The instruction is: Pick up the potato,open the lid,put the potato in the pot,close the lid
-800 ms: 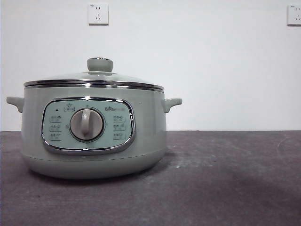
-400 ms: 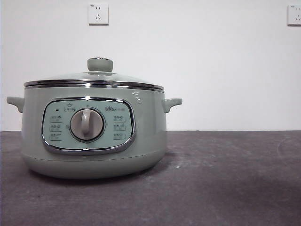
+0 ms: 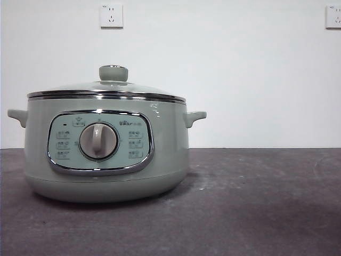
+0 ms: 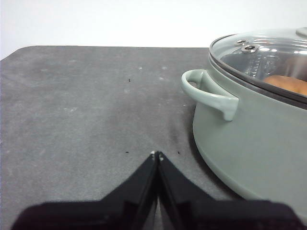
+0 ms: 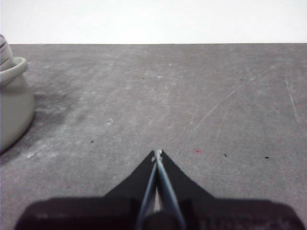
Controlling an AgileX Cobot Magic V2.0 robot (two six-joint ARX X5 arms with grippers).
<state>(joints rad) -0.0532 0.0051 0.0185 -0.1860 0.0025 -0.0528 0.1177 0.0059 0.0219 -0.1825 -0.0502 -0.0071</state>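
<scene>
The sage-green pot stands left of centre on the dark table, its glass lid seated on the rim with the green knob on top. In the left wrist view the pot and lid are near, and the orange-brown potato shows through the glass, inside the pot. My left gripper is shut and empty, low over the table beside the pot's handle. My right gripper is shut and empty over bare table, the pot's side off to one side.
The dark grey tabletop stretches to the right of the pot. A white wall with two sockets stands behind. Neither arm shows in the front view.
</scene>
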